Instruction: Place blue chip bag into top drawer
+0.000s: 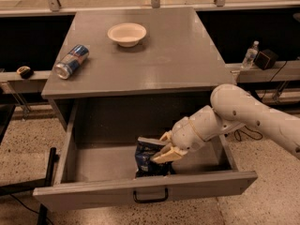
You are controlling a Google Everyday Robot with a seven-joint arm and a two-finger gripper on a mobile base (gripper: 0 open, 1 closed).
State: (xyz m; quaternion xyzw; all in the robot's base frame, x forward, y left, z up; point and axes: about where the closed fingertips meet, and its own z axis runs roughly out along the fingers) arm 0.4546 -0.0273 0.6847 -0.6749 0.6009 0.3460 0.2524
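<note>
The blue chip bag [146, 159], crinkled dark navy foil with white lettering, stands upright on the floor of the open top drawer [140, 191], close behind its flat front panel with the black handle [150, 196]. My gripper [164, 147] reaches down into the drawer from the right on the white arm [243, 114]. Its tan fingers [165, 156] sit on either side of the bag's upper right edge and are opening to let it go.
On top of the grey cabinet [178, 55] are a white bowl [126, 33] at the back and a blue-and-silver drink can [71, 61] lying on its side at the left. A water bottle [250, 55] and a black box [266, 58] sit on the right ledge.
</note>
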